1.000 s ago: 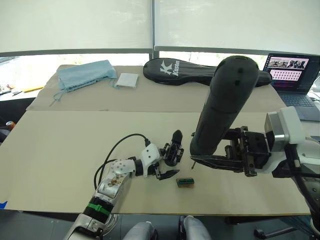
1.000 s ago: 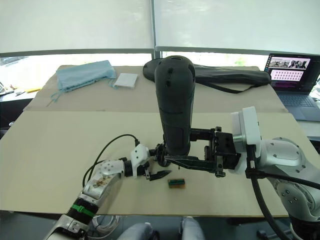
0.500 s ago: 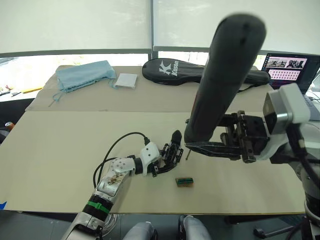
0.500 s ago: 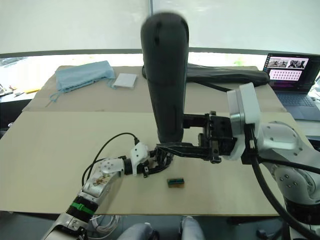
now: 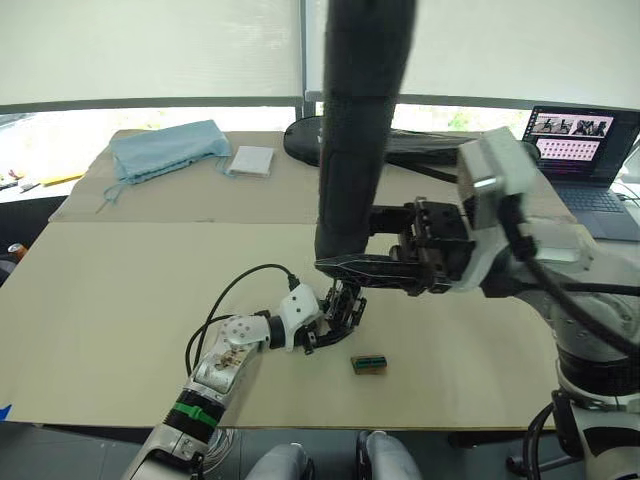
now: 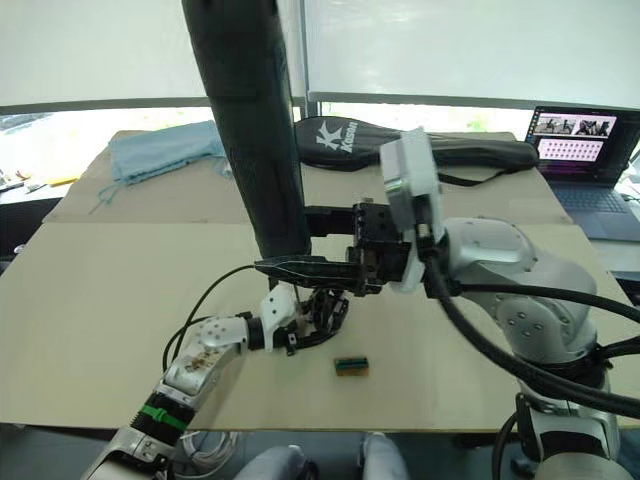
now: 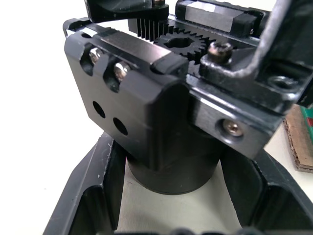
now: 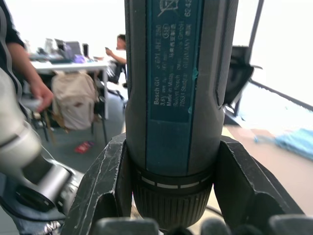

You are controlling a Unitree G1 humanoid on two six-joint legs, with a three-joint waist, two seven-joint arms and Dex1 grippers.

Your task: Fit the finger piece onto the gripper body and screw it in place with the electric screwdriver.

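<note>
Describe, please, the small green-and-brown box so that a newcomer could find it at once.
Start at the big beige table and follow its near edge toward the middle. Just in front of the left gripper, which holds the black gripper body, lies the small box. It is the only green-topped, brown-sided thing among black parts.

Beige table (image 5: 120, 300); blue cloth (image 5: 170, 148), white pad (image 5: 253, 160), racket bag (image 6: 420, 145), small green-brown box (image 5: 369, 364), laptop (image 5: 585, 150).

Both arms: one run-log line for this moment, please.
left gripper: shut on gripper body | right gripper: shut on electric screwdriver, upright over body
</note>
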